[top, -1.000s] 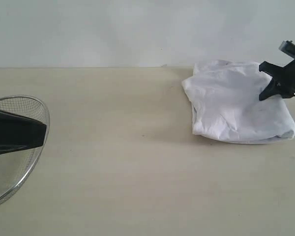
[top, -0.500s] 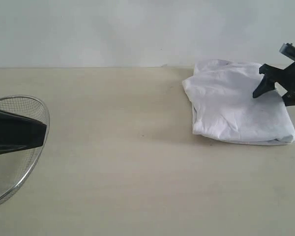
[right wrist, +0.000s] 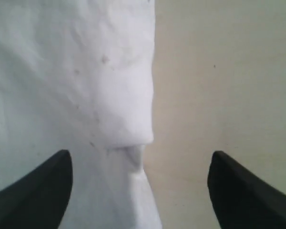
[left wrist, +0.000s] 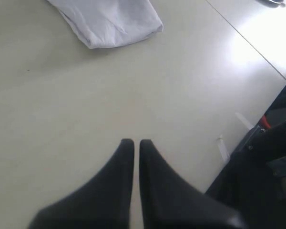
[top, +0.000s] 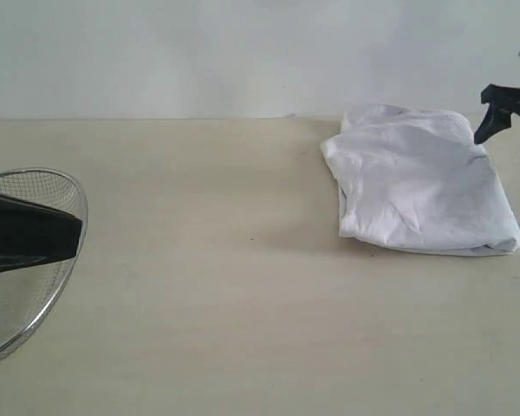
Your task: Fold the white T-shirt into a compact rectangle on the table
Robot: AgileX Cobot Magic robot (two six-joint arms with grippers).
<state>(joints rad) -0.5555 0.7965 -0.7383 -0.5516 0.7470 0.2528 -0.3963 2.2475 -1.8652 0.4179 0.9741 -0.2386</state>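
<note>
My right gripper (right wrist: pixel 139 160) hangs wide open and empty over the white T-shirt (top: pixel 420 191), a rough folded rectangle on the table (top: pixel 243 286); my left gripper (left wrist: pixel 137 142) is pinched shut, and only tidying seems left.

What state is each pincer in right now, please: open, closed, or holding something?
Left pincer: closed, holding nothing.
Right pincer: open wide, holding nothing, over the edge of the white T-shirt.

Exterior: raised well above the table (top: pixel 243 303), facing down across toward wall (top: pixel 199 52), wide. Left wrist: oblique, well back from white T-shirt (left wrist: pixel 109 21). Right wrist: close above shirt edge, steep. All share shirt.
</note>
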